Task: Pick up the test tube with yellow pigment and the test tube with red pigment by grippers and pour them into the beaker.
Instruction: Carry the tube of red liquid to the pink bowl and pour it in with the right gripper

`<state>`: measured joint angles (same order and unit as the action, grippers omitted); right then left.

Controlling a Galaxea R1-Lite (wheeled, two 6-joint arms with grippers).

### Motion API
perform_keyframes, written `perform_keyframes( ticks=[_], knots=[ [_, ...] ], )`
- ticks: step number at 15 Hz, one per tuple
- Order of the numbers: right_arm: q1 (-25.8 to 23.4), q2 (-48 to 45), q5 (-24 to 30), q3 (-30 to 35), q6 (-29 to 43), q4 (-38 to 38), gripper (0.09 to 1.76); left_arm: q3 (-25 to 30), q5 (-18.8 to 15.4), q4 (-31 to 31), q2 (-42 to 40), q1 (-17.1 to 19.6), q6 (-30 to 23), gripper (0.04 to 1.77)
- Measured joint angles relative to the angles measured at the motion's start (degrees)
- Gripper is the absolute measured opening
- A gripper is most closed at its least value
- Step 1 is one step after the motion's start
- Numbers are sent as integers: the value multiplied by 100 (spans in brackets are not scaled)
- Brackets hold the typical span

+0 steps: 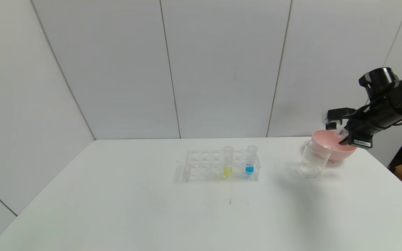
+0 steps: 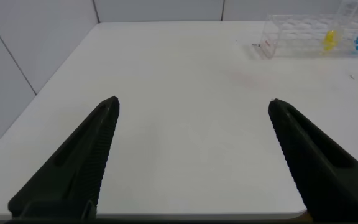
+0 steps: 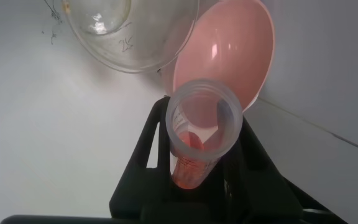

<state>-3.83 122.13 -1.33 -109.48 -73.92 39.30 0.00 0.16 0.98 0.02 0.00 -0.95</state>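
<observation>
A white table [image 1: 152, 209] fills the area in front of me, backed by pale wall panels [image 1: 222, 69]. A clear rack [image 1: 206, 164] stands near the table's middle, long side toward me. One tube with blue liquid [image 1: 250, 161] stands upright in a slot at the rack's right end. A pink bowl [image 1: 323, 139] sits far to my right, near the table's back edge, well apart from the rack.

Rack [image 1: 222, 165] near the worktop [image 1: 152, 209] centre, toward the far edge; two tubes upright in it, one [image 1: 228, 160] left of the other [image 1: 251, 159]. Beaker [image 1: 314, 158] toward the far right corner, touching the bowl [image 1: 333, 148] behind it. Right tool [image 1: 342, 134], holding a third tube [image 3: 201, 134], above the bowl.
</observation>
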Motion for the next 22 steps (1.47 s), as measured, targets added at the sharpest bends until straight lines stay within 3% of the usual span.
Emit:
perform_keyframes(
  ticks=[22],
  knots=[
    [362,180,-343,-396,60,9,54,0,0,2,0,0,2,172]
  ],
)
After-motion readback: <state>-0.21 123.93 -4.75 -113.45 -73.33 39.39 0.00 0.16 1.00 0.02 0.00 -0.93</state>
